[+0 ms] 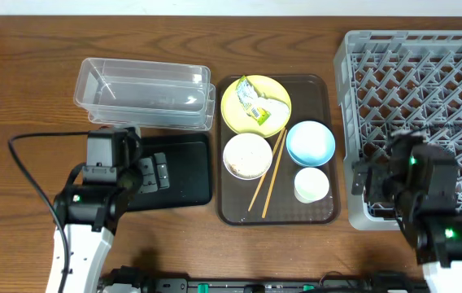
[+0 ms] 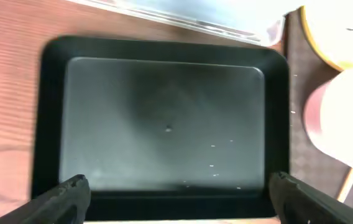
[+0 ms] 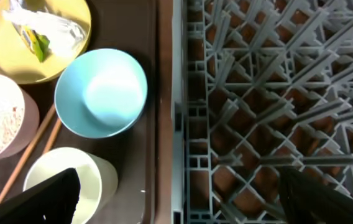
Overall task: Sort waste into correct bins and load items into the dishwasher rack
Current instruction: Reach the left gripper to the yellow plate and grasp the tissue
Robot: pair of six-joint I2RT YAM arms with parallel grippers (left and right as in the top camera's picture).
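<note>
Wrapper point(image 1: 255, 104): on yellow plate point(image 1: 233, 115), brown tray point(image 1: 319, 91); probably staged between bins and rack so either arm can reach it.
Rice point(image 1: 247, 156): in white bowl point(image 1: 225, 155).
Left end effector point(image 2: 176, 186): spread wide, holding nothing, over black tray point(image 2: 164, 124); wrapper ahead-right, well apart.
Right end effector point(image 3: 179, 183): spread wide, holding nothing, above rack point(image 3: 276, 93) edge; wrapper far left.

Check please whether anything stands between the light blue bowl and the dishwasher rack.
Nothing loose does. Between the light blue bowl and the dishwasher rack lie only the rim of the brown tray and the rack's own low wall; the bowl probably must be lifted over both.
</note>
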